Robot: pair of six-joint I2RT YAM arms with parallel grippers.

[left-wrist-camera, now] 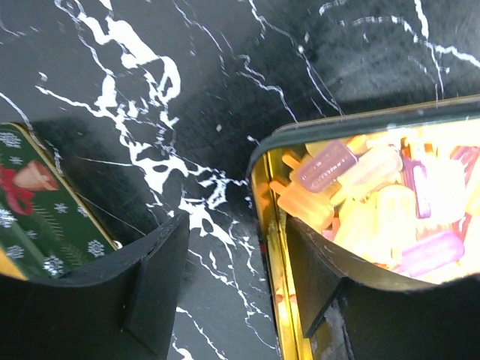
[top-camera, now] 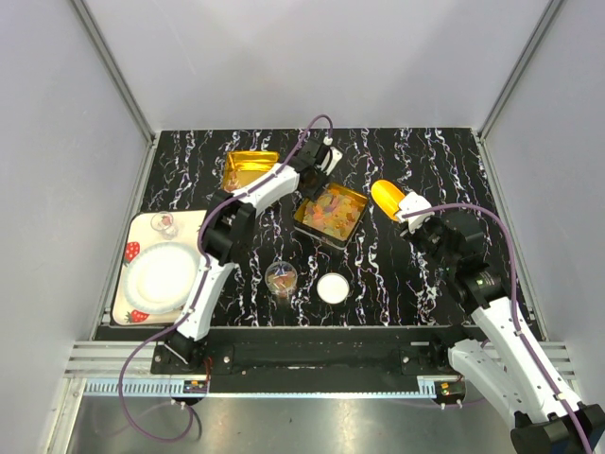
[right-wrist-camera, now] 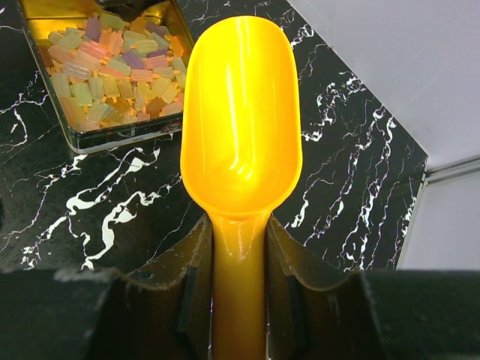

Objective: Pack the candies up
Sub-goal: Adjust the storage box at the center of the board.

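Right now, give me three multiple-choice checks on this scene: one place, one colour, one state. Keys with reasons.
1. Where is the round white plate?
A. on the strawberry-print tray at the table's left
B. in a gold tin
C. under the scoop

2. What colour is the plastic scoop held by the right gripper?
A. blue
B. yellow-orange
C. white

3. What state is the scoop's bowl in?
A. empty
B. heaped full
C. turned upside down

Key:
1 A, the top view shows the plate resting on the tray.
2 B, both the top and right wrist views show it yellow-orange.
3 A, the bowl faces up and is bare; the candies lie in the square gold tin.
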